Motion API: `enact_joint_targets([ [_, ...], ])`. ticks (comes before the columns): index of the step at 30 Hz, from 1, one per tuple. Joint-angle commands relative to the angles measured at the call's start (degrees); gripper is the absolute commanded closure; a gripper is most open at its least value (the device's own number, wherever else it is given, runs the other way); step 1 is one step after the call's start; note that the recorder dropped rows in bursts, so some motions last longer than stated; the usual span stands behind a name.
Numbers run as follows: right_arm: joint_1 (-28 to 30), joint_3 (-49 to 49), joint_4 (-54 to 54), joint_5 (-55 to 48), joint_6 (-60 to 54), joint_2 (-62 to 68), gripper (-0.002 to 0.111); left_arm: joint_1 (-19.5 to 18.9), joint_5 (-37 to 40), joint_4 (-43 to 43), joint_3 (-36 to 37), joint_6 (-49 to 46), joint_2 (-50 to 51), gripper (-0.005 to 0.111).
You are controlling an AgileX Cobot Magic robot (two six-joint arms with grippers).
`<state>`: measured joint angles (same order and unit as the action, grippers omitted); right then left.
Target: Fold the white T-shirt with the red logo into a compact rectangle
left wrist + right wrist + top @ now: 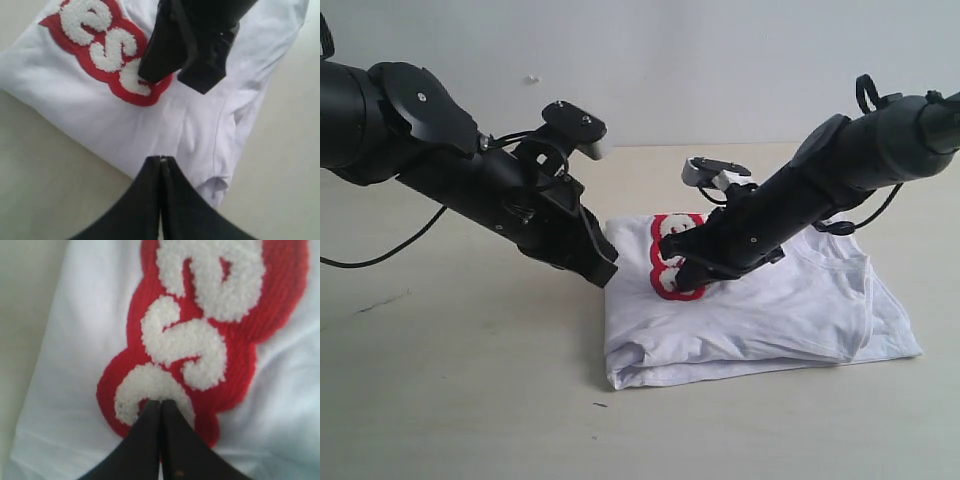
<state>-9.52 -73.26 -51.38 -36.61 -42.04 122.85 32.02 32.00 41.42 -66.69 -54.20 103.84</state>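
The white T-shirt [770, 310] lies on the table [470, 380] as a layered bundle, with its thick folded edge at 6 o'clock in the exterior view and a looser, wider end trailing toward 3 o'clock. The red logo [670, 222] faces up near the bundle's 10 o'clock corner.

The right gripper [672, 272] has its jaws together and its tip on the near end of the logo (touching or just above it, I cannot tell which). The left gripper [608, 272], jaws also together and holding nothing, sits at the shirt's 9 o'clock edge.

This looks like a pressing or smoothing pause late in the folding. The shape is not yet a tidy rectangle. The next move probably calls for opening a gripper, pinching the loose 3 o'clock end and carrying it over toward 9 o'clock.
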Motion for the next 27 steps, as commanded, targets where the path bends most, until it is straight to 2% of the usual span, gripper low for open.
enact_joint_targets([
  [1, 0.0, 0.2, 5.3, -0.6, -0.2, -6.5, 0.108, -0.1, -1.0, 0.9, 0.0, 0.3, -0.5, 0.107],
  [3, 0.4, 0.2, 13.9, 3.2, 4.4, -10.0, 0.108, -0.1, -0.7, 1.0, 0.0, 0.3, -0.5, 0.107],
  [6, 2.2, 0.2, 36.3, 6.2, 26.4, -12.3, 0.108, -0.1, -0.5, 1.1, 0.0, 0.4, -0.5, 0.107],
  [9, 4.2, 0.3, 53.2, 5.5, 42.0, -11.7, 0.108, -0.1, -0.5, 1.3, 0.0, 0.4, -0.5, 0.107],
  [10, 4.7, 0.3, 56.1, 5.3, 43.7, -11.1, 0.108, -0.1, -0.5, 1.4, 0.0, 0.4, -0.5, 0.107],
  [14, 7.0, 0.3, 57.5, 6.6, 45.1, -7.1, 0.108, -0.1, -0.2, 1.5, 0.0, 0.4, -0.5, 0.107],
  [19, 7.1, 0.2, 57.6, 8.2, 44.9, -2.3, 0.108, -0.1, 0.3, 1.5, 0.0, 0.4, -0.5, 0.107],
  [27, 7.1, -1.9, 58.2, 9.6, 44.7, -3.7, 0.108, -0.1, 0.3, 1.5, 0.0, 0.4, -0.5, 0.107],
])
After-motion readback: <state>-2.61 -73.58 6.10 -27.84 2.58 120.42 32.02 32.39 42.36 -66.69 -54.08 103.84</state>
